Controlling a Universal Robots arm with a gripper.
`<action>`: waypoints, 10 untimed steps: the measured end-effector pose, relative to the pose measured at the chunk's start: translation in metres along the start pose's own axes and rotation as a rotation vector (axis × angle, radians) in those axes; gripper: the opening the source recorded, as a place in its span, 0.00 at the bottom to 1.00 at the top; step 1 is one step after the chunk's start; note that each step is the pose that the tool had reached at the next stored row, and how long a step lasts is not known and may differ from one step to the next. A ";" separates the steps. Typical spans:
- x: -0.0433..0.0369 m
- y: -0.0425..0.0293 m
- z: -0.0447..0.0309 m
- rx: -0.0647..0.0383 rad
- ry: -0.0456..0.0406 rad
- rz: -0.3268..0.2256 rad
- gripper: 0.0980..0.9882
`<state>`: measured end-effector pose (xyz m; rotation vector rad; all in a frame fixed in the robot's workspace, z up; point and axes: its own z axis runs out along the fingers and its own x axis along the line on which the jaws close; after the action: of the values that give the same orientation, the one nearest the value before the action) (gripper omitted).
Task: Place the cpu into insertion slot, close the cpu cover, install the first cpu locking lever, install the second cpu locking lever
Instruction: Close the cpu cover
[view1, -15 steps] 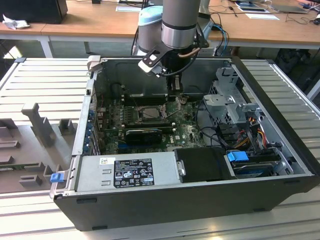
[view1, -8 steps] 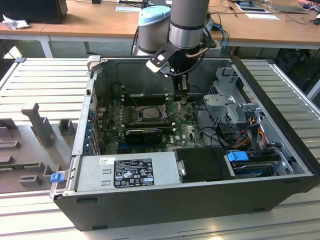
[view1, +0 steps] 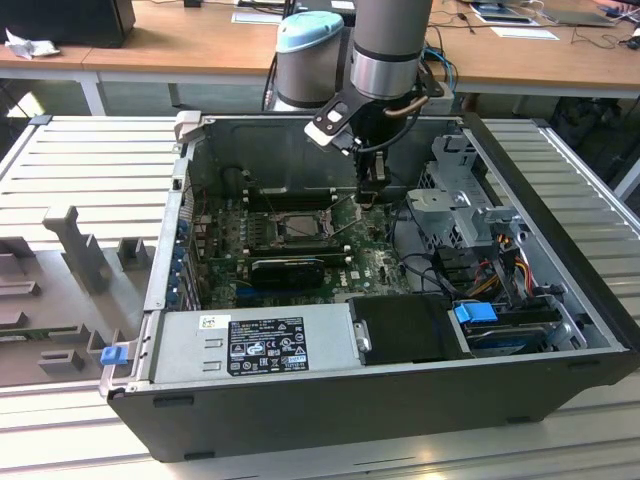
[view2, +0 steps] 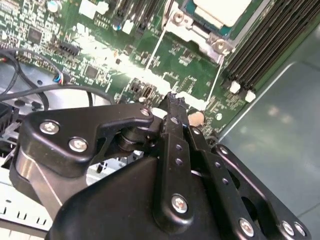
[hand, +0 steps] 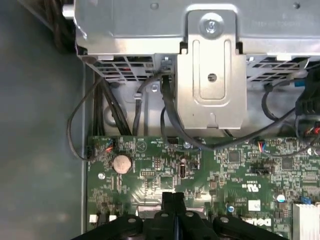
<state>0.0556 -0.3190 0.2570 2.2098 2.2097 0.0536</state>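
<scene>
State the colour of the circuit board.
The circuit board is green; clearest in the first wrist view.

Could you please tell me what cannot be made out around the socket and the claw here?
1. The cpu: cut off by the edge of the second wrist view, so its seating is unclear.
2. The insertion slot: too small in the exterior view to tell whether it is latched.
3. The claw: seen from behind in the first wrist view, but the second wrist view shows it shut on nothing.
</scene>
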 end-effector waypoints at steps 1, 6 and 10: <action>0.0000 0.0022 0.0003 0.000 0.0001 0.000 0.01; 0.0000 0.0086 0.0028 0.000 0.0001 0.000 0.01; -0.0001 0.0120 0.0090 0.000 0.0000 0.000 0.01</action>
<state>0.0679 -0.3189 0.2484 2.2099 2.2096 0.0536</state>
